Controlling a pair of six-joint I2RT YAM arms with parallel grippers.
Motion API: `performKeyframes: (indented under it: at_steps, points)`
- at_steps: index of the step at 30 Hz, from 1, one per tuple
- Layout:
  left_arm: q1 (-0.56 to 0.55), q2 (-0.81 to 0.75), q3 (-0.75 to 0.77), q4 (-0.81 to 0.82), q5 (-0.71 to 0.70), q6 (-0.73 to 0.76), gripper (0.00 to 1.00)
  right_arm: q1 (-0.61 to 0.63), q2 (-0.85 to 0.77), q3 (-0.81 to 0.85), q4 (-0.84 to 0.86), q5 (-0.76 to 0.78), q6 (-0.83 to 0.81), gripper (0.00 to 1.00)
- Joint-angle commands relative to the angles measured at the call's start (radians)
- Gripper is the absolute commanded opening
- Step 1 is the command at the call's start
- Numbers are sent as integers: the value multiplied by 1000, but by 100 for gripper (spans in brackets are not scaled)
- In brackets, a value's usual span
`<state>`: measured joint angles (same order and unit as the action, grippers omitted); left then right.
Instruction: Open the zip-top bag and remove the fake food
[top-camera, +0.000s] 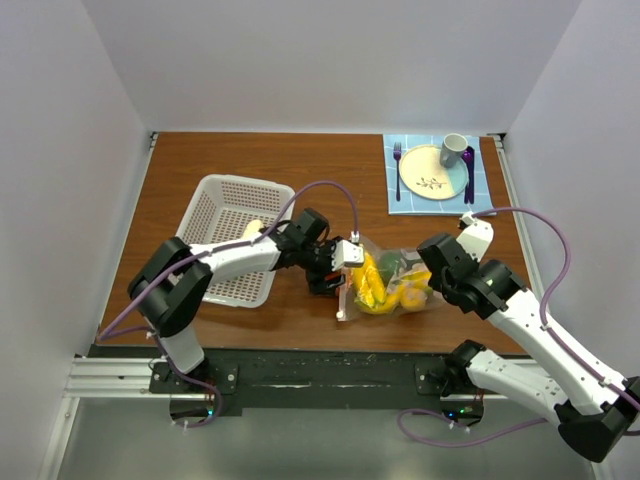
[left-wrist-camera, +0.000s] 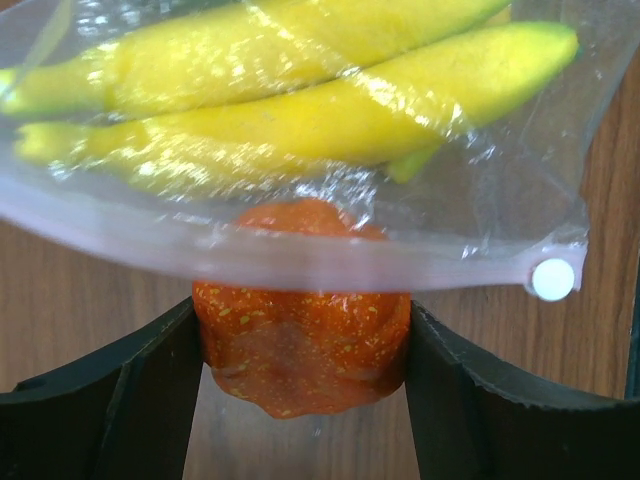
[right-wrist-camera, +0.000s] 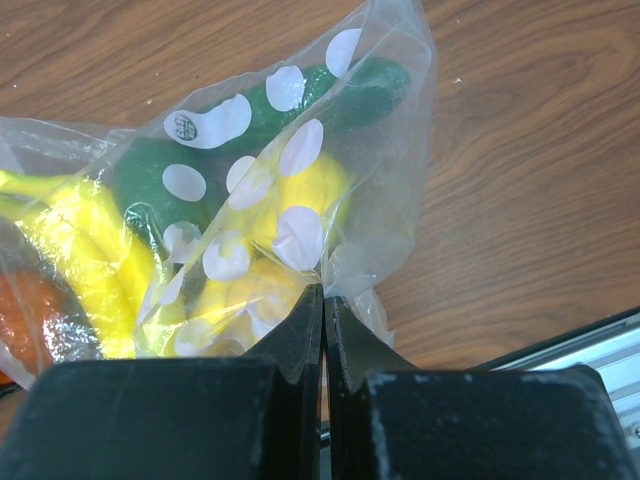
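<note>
Now, bag: zip-top bag (right-wrist-camera: 390, 130) lies front and centre, long axis 9-to-3 o'clock, mouth toward 9.
Left gripper (left-wrist-camera: 303, 310): partly closed, fingers pressed against both flanks of the orange-red fruit (left-wrist-camera: 300, 370), which pokes out under the zip strip (left-wrist-camera: 300, 262).
Right gripper (right-wrist-camera: 323, 295): fully closed, pinching the bag's 3 o'clock end.
Next pull: probably toward 9 o'clock, the basket (top-camera: 235, 235) side, with the left arm nearer.
Inside: bananas (left-wrist-camera: 300, 110) lie along the zip line.

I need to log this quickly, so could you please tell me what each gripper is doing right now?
Left gripper: closed on the orange-red fruit.
Right gripper: closed, pinching the zip-top bag.
</note>
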<state>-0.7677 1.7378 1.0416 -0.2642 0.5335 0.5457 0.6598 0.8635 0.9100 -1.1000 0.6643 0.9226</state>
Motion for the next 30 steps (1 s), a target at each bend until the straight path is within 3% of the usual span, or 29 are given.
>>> performKeyframes:
  at_steps: [1,8,14,15,16,18,19,20,21,25,30]
  points:
    - [16,-128,102,-114,-154,45,0,-6,-4,35,-9,44,10,0]
    - [178,-309,274,-383,-234,83,0,-11,6,38,11,35,-8,0]
    - [570,-428,242,-360,-244,141,0,-11,31,113,63,26,-71,0]
    - [611,-426,226,-357,-234,146,4,-11,48,139,74,27,-86,0]
    - [645,-425,183,-354,-231,146,35,-11,58,171,87,29,-103,0]
    - [708,-425,135,-319,-240,145,56,-11,107,281,89,34,-151,0]
    - [712,-428,91,-290,-253,142,80,-11,123,317,89,31,-165,0]
    - [712,-428,77,-284,-256,129,93,-11,140,381,92,20,-188,0]
    - [712,-426,71,-283,-235,119,99,-9,150,409,97,12,-198,0]
    - [682,-422,141,-346,-136,37,100,-9,201,478,124,-25,-217,0]
    - [466,-455,184,-372,-43,-82,100,-8,229,490,166,-71,-215,0]
